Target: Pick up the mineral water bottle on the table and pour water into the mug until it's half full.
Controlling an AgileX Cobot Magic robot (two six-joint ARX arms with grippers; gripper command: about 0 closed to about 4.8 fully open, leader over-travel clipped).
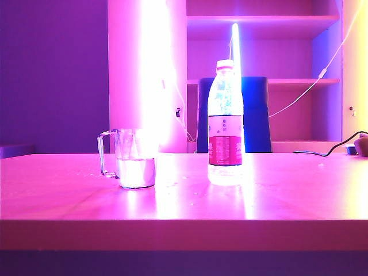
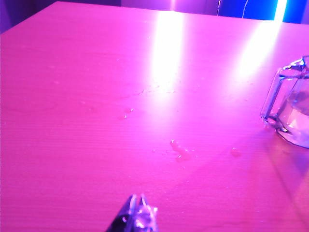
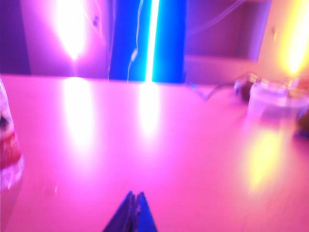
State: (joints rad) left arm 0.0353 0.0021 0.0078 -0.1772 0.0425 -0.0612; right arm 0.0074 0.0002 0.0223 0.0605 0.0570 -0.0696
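Note:
The mineral water bottle point(image 1: 225, 123) stands upright on the table point(image 1: 69, 195) near the middle, capped, its red-and-white label facing me. Left of it stands the clear glass mug point(image 1: 133, 158), handle pointing left, with water in its lower part. Neither arm shows in the exterior view. In the left wrist view my left gripper point(image 2: 137, 202) is shut and empty over bare tabletop, with the mug point(image 2: 289, 108) off to one side. My right gripper point(image 3: 134, 195) is shut with nothing in it; the bottle's label edge point(image 3: 7, 150) shows at that frame's border, well apart from it.
Water drops point(image 2: 179, 149) lie on the table between the left gripper and the mug. A clear plastic tub point(image 3: 270, 99) and a dark cable point(image 1: 322, 152) sit at the table's far right. A blue chair back point(image 1: 253, 115) and shelves stand behind the table.

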